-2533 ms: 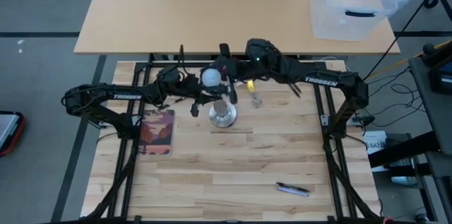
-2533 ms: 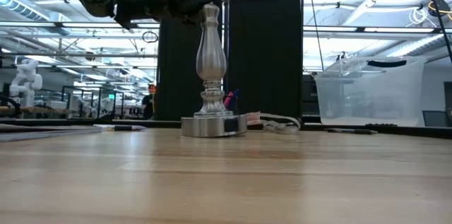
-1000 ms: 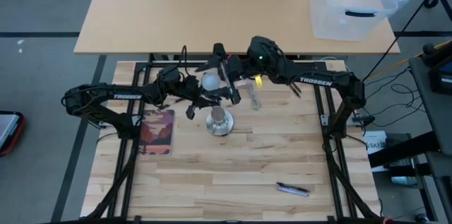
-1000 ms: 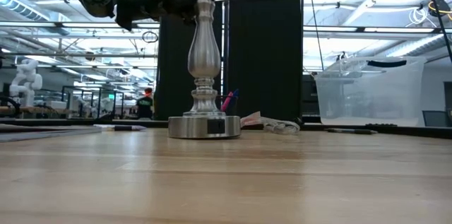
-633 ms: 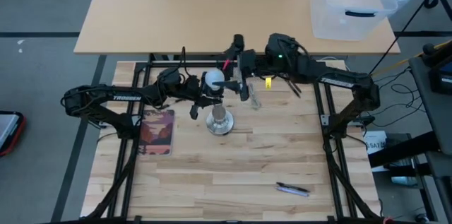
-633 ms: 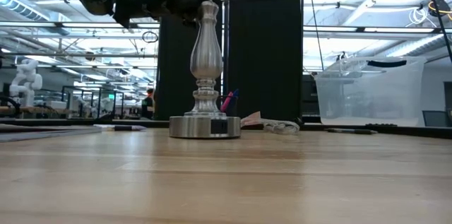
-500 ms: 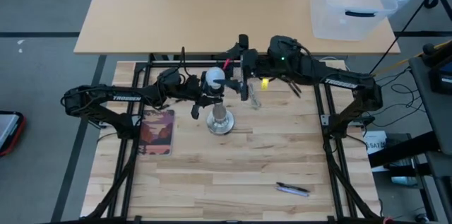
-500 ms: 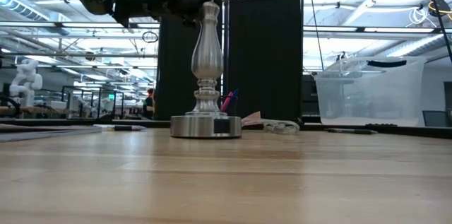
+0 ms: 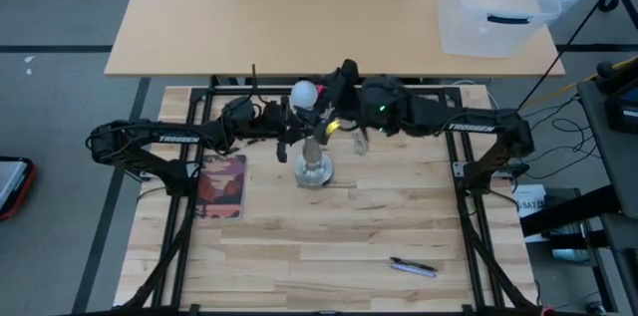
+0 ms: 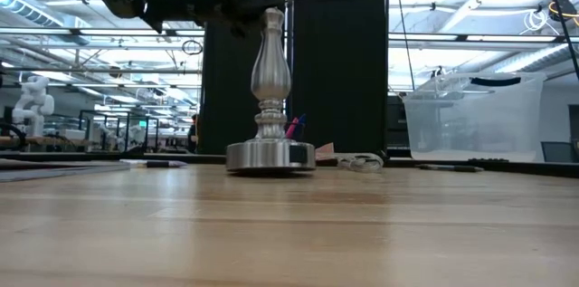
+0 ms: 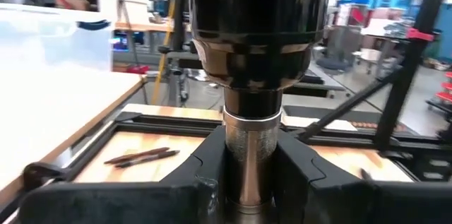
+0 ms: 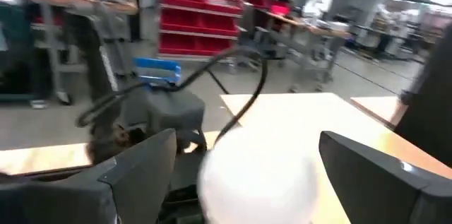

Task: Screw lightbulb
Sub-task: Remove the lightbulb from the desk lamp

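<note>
Arms met over the table (image 9: 399, 216) at its far middle. Left gripper (image 9: 292, 135) clamped the socket stand (image 10: 270, 88) at its neck. Right gripper (image 9: 317, 107) stood wide around the lightbulb (image 9: 304, 93) sitting atop the stand.

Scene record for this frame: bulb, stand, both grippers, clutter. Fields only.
bulb: white lightbulb on top of the stand, globe up
stand: silvery socket stand, upright on wooden table
left gripper: shut on stand's neck, just under the socket
right gripper: open, fingers either side of the globe; contact not clear
clutter: book, pen, clear bin on far desk
</note>
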Available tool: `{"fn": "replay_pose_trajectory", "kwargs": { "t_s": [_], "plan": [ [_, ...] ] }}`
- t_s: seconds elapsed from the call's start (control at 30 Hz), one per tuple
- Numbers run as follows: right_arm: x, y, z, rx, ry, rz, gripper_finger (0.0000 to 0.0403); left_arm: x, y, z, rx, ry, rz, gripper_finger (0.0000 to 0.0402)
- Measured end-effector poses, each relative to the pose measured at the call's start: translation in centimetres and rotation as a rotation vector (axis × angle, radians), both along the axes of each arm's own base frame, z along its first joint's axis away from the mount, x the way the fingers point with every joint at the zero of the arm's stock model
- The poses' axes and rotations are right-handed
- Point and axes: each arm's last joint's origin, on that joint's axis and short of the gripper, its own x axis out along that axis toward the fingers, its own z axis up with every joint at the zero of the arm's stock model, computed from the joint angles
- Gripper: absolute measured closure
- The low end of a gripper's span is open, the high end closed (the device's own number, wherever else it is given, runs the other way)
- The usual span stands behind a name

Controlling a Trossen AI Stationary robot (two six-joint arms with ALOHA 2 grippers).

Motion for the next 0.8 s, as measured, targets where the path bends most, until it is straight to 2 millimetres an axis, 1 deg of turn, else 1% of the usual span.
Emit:
{"fn": "replay_pose_trajectory", "kwargs": {
  "t_s": [0.2, 0.3, 0.4, 0.57, 0.67, 0.8],
  "plan": [
    [1.7, 0.7, -1.4, 0.000, -0.005, -0.159, 0.0062, 0.1, -0.2, 0.0, -0.001, 0.000, 0.038, 0.0328],
    [2.4, 0.7, -2.2, 0.025, -0.008, -0.196, 0.0062, 0.2, -0.4, 0.0, 0.011, 0.000, 0.034, 0.0328],
    [2.9, 0.6, -2.5, 0.047, -0.034, -0.239, 0.0062, 0.3, -0.6, 0.0, 0.016, 0.001, 0.039, 0.0328],
    [3.8, 0.5, -3.4, 0.052, -0.030, -0.239, 0.0068, 0.3, -0.7, 0.0, 0.019, 0.001, 0.039, 0.0328],
    [3.8, 0.5, -3.4, 0.052, -0.031, -0.233, 0.0091, 0.3, -0.7, 0.0, 0.019, 0.002, 0.039, 0.0328],
    [3.9, 0.6, -3.4, 0.046, -0.025, -0.199, 0.0148, 0.3, -0.7, 0.0, 0.023, 0.001, 0.029, 0.0328]
  ]
}}
